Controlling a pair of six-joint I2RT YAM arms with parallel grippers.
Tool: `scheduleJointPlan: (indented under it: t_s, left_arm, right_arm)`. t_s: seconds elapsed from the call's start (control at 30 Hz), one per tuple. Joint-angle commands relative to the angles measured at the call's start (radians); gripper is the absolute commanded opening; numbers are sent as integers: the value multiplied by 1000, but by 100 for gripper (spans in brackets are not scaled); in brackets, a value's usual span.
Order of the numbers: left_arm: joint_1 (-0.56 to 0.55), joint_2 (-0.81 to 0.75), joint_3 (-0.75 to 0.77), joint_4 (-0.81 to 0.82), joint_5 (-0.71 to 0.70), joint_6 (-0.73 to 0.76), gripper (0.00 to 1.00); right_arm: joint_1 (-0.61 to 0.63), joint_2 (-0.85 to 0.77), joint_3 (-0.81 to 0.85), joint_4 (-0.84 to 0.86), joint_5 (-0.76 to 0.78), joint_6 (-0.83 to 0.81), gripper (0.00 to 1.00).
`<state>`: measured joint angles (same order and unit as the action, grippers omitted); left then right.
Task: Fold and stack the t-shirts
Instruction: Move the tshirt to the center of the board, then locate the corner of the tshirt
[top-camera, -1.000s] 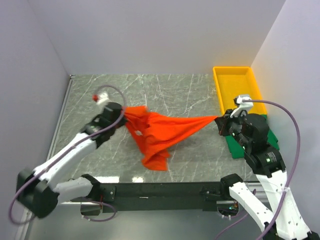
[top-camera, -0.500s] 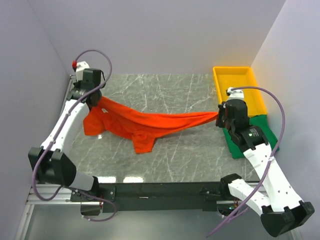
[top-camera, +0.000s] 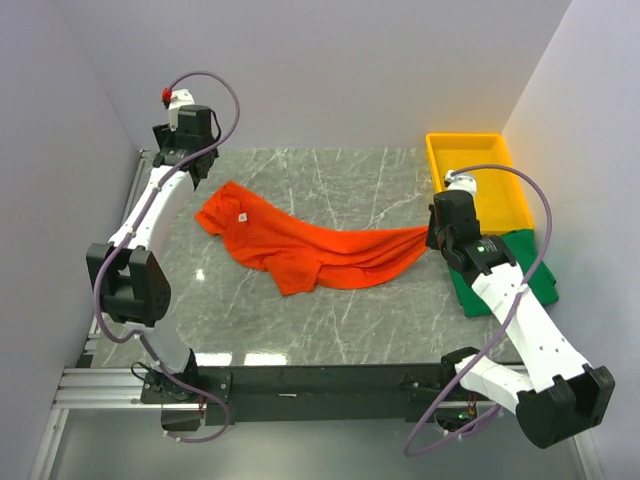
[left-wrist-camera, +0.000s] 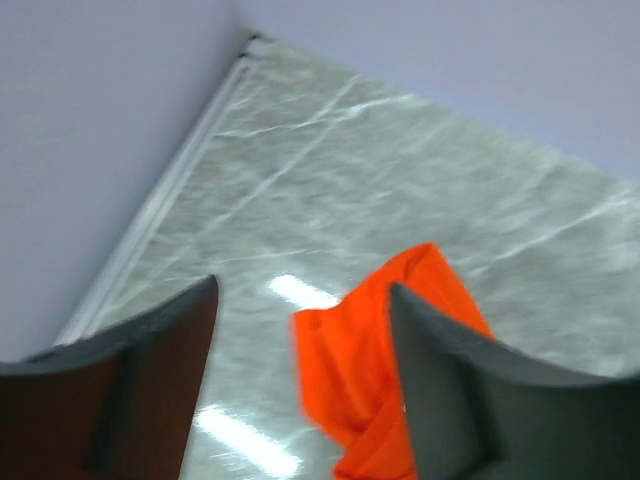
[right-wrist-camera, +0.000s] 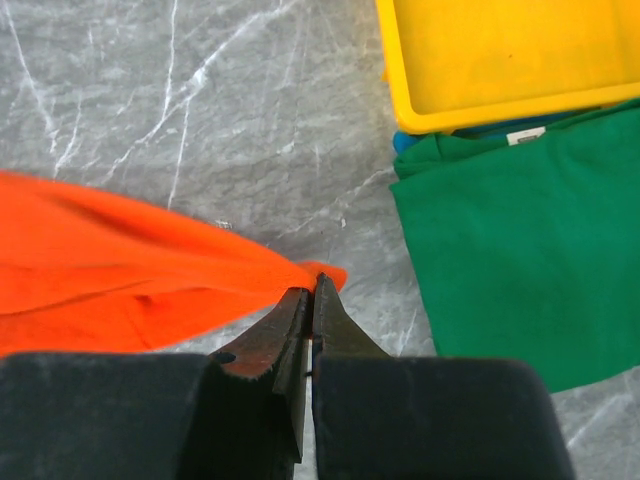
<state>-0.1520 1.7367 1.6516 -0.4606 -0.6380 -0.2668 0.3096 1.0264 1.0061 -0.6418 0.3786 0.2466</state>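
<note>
The orange-red t-shirt lies stretched and rumpled across the marble table, from the far left to the right. My left gripper hovers open above its left end, holding nothing. The left wrist view shows the shirt lying on the table below the spread fingers. My right gripper is shut on the shirt's right corner, its jaws pinched together. The dark green t-shirt lies folded flat at the right edge, partly hidden under my right arm.
A yellow plastic tray sits at the far right, just beyond the green shirt, with its near rim close to the right gripper. A bit of blue peeks out under that rim. White walls close in the left, back and right sides.
My left gripper opened and let go of the shirt's left end, which dropped onto the table. The left arm drew back toward the far left corner. The right gripper kept its grip.
</note>
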Motion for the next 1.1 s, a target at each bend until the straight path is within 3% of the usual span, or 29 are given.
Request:
scheduleJointPlan:
  t_s: [0.0,0.07,0.17,0.33,0.57,0.73,1.07]
  left_arm:
    - [-29,-61,-24,111,95,-102,77]
    - [-38,-127,-85,93,127,-159,82]
    - [-41,-250,-310,30,205,-314,82]
    - [-112,-523,-677,95,297,-504,74]
    - [-303,-632,-995,175,319,-728,63]
    - [-322,-557,-1070,301,341,-828,50]
    - [-322,-378,-1035,398,310,-885,48]
  right_arm:
    - [-3,17,-12,74,6,19,0]
    - [-3,24,-36,105,-24,20,0]
    - [-3,26,-72,140,-58,28,0]
    - [-1,24,-124,182,-130,34,0]
    - [-1,21,-204,255,-182,49,0]
    - [-1,9,-225,263,-201,42,0]
    - [-1,-20,-265,283,-210,34,0]
